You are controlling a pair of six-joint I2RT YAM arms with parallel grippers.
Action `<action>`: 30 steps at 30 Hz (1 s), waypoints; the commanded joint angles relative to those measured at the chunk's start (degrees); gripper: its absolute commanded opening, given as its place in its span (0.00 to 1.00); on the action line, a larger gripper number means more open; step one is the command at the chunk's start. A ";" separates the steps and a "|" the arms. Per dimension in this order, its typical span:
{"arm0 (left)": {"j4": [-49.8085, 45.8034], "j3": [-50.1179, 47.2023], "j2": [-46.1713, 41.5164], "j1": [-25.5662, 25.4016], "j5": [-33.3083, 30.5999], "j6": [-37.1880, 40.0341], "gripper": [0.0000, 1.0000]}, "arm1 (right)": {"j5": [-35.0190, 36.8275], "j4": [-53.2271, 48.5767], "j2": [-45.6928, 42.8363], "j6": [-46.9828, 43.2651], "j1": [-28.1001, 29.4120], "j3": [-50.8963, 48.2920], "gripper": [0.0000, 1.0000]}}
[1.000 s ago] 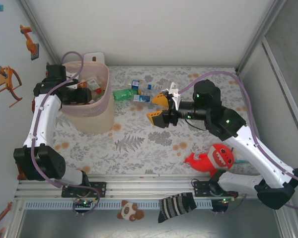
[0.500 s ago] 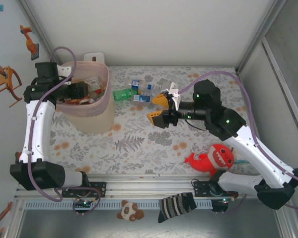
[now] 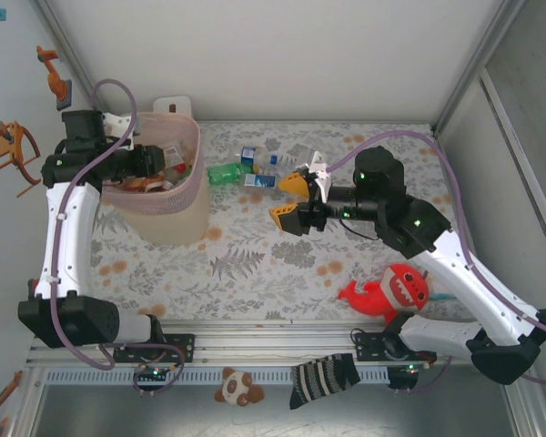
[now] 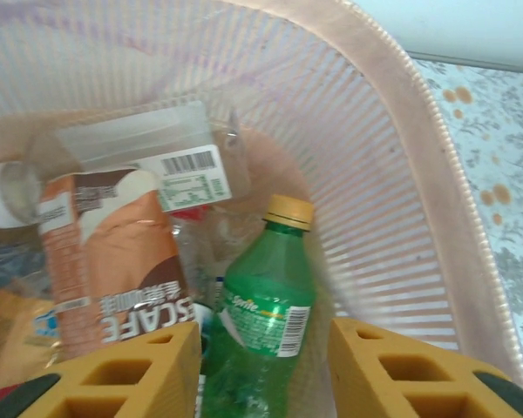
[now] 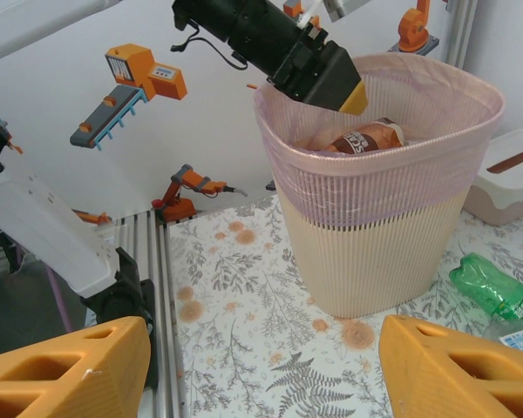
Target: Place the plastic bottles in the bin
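The bin [image 3: 177,218], pale pink over cream, stands at the table's left. My left gripper [image 3: 156,159] hangs over its mouth, jaws apart and touching nothing. Below it in the left wrist view [image 4: 266,366] a green bottle [image 4: 266,305] with a yellow cap lies in the bin beside a brown drink pack and a clear bottle [image 4: 157,161]. On the table right of the bin lie a green bottle [image 3: 223,171] and blue-labelled bottles [image 3: 259,179]. My right gripper [image 3: 288,198] hovers open near them, nothing between its fingers [image 5: 70,366].
A small white box [image 3: 168,106] stands behind the bin. A red plush shark [image 3: 391,291] lies at the front right by the right arm. A striped sock [image 3: 323,378] and a small plush toy [image 3: 238,387] rest on the front rail.
The left arm has swung a little left and back with its gripper still over the bin, and its jaws have narrowed. The right arm has not moved.
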 commanded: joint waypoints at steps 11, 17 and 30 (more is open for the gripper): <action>-2.23 -3.29 6.31 1.31 -5.79 1.14 0.34 | 0.87 0.81 -0.79 -0.58 0.27 -0.34 0.69; -2.65 -3.58 4.93 1.87 -9.33 0.64 0.34 | 1.46 0.76 -0.13 -0.71 0.27 0.04 0.69; 1.77 -2.62 -1.49 2.02 2.97 -3.08 0.36 | 17.76 -1.13 6.13 8.49 0.22 2.61 0.67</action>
